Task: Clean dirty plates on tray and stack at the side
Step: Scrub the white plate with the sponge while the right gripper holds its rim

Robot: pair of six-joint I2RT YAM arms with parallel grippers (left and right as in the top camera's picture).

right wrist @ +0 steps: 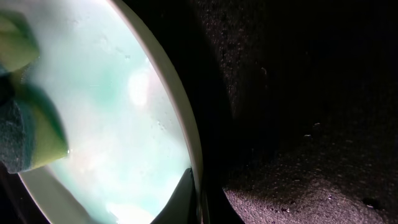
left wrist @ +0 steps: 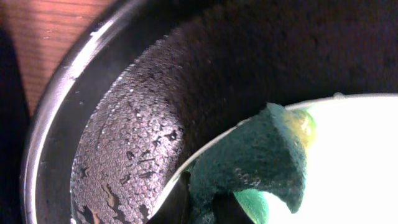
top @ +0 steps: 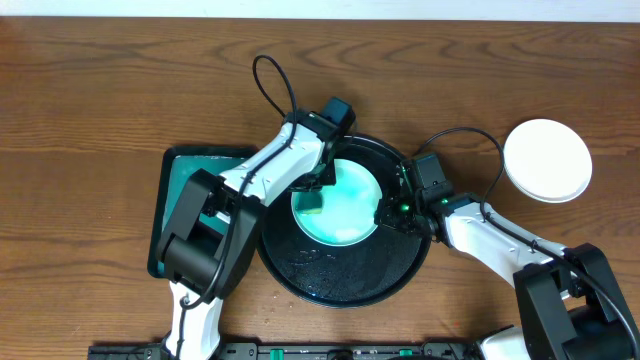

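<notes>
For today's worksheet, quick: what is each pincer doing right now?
Left pincer: closed, holding the sponge.
Right pincer: closed on the rim of the plate.

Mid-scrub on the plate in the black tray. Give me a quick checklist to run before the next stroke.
1. Sponge held by the left gripper: ok, jaws shut on it, sponge pressed on the plate.
2. Right gripper steadying the plate: ok, jaws shut on its right rim.
3. Plate inside the tray: ok, wholly within the raised rim.
4. Plate clean: cannot tell, its whole face looks green-tinted.
5. Stacking spot: ok, the white plate sits on the table to the right with nothing on top.
</notes>
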